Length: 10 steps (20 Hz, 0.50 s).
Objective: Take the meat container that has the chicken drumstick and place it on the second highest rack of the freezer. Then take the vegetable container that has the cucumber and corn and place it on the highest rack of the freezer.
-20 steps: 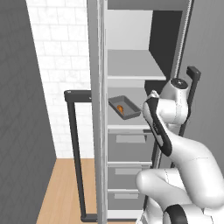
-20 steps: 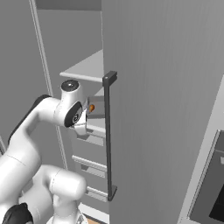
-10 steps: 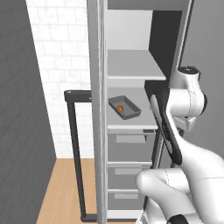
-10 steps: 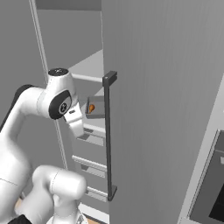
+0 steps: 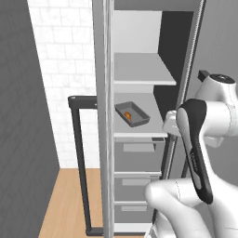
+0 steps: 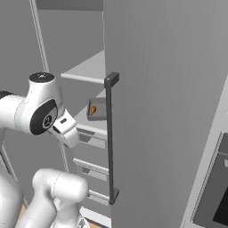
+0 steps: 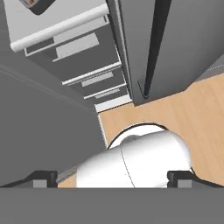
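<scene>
Hand view looks steeply down from the claw [image 7: 112,177], whose two dark tips sit well apart and released with nothing between them, onto wooden floor [image 7: 183,118] below the freezer's drawers [image 7: 83,65], which the base views show from the front. Both base views look into the meat container [image 5: 132,114]: a dark, shallow tray with an orange drumstick [image 5: 128,115], resting on the second highest rack [image 5: 139,125], just under the highest rack [image 5: 142,74]. Right base view shows the arm's wrist beside that rack, outside the freezer, by the door handle [image 6: 110,138].
</scene>
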Tool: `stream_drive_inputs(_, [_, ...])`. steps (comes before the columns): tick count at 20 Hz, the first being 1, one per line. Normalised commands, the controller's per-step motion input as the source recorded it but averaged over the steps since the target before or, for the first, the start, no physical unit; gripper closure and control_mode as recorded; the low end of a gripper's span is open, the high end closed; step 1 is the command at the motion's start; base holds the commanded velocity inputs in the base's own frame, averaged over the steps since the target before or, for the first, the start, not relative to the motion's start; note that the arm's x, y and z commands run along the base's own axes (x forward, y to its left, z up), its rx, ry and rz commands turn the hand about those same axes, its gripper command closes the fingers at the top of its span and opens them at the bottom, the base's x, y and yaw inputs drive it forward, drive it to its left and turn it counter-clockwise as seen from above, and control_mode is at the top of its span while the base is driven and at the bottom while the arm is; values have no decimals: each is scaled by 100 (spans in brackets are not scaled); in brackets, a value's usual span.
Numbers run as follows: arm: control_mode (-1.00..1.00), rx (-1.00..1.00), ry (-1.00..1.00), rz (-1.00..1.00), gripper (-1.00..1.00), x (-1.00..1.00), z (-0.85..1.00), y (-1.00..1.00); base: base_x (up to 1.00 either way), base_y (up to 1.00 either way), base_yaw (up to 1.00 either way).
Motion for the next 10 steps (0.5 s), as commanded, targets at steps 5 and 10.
stream_drive_inputs(5, [-100,0,0,29,-100,-44,34,23,0,0,0])
stream_drive_inputs(10, [-100,-4,0,24,-100,-31,20,14,0,0,0])
